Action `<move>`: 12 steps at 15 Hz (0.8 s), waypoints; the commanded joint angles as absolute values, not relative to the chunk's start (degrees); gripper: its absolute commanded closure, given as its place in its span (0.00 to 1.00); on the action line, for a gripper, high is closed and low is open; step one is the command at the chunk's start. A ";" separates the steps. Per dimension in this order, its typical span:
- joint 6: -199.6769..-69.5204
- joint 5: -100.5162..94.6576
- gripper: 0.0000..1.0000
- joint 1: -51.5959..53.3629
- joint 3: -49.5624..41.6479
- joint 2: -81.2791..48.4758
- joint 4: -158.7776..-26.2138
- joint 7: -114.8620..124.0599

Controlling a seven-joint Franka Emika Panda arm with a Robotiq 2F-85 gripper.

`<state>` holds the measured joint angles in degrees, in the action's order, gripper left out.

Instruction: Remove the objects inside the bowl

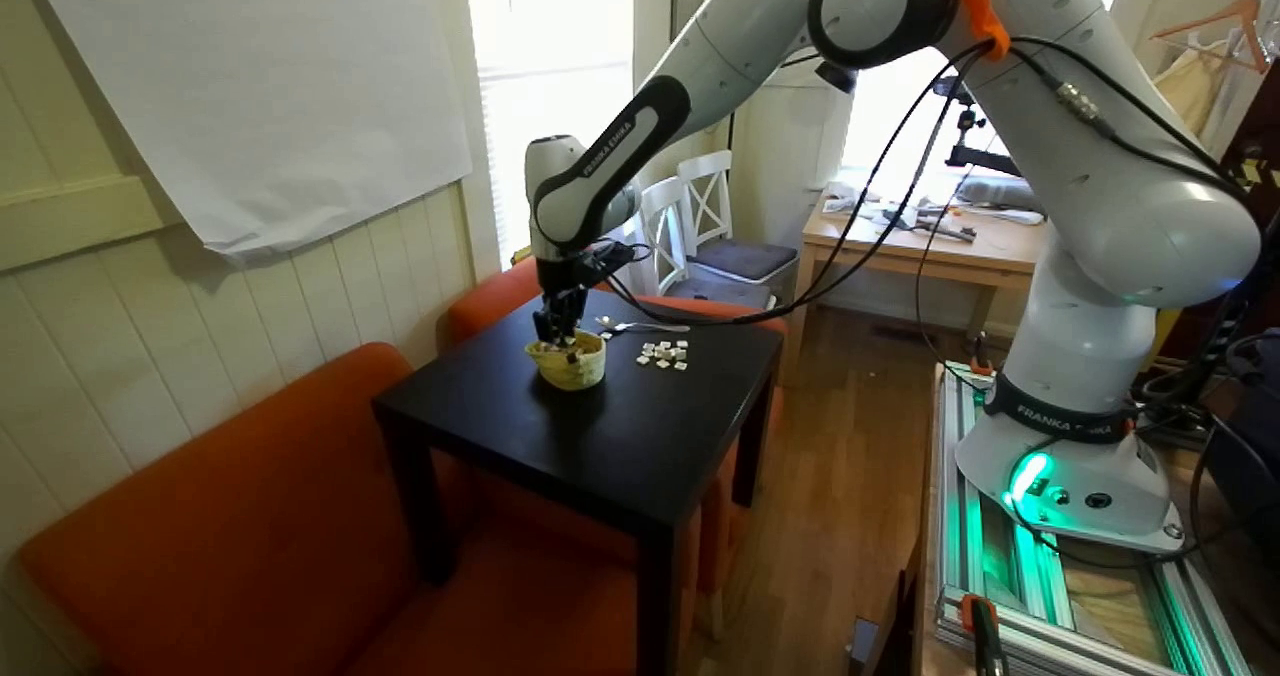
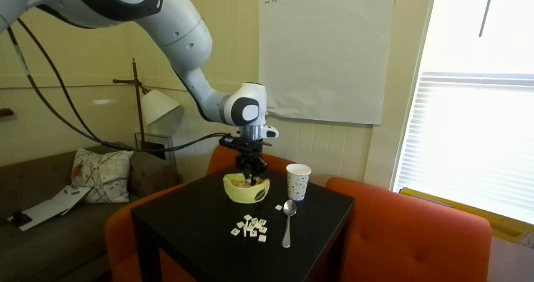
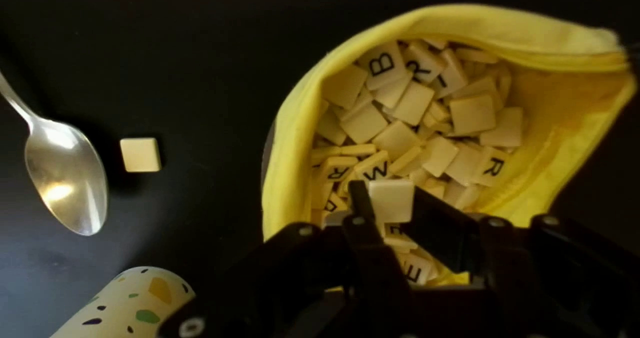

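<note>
The yellow bowl (image 1: 567, 374) stands on the black table in both exterior views (image 2: 246, 195). In the wrist view the bowl (image 3: 290, 143) is filled with many cream letter tiles (image 3: 410, 103), some face up with letters such as B, R, W and E. My gripper (image 3: 387, 203) points down into the bowl, near its edge at the bottom of the wrist view. Its fingertips are closed on the sides of one blank-faced tile (image 3: 391, 200). In the exterior views the gripper (image 1: 560, 334) is at the bowl's mouth, and its tips (image 2: 251, 179) are partly hidden there.
Several loose tiles (image 2: 262, 238) lie on the black table (image 2: 196, 223) beside the bowl. A spoon (image 2: 287, 227) lies near them, with a lone tile (image 3: 140, 155) next to its head. A speckled paper cup (image 2: 298, 184) stands close to the bowl. Orange chairs (image 1: 250, 516) surround the table.
</note>
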<state>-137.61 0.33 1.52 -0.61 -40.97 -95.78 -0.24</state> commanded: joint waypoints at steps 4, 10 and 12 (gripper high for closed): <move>-136.76 2.00 0.94 1.00 -1.57 -31.41 -104.37 6.36; -140.02 0.74 0.94 2.07 -7.22 -29.32 -113.20 21.88; -142.02 0.94 0.94 2.25 -8.86 -30.24 -115.09 26.13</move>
<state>-138.48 0.94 1.16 -6.43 -30.91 -110.56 19.82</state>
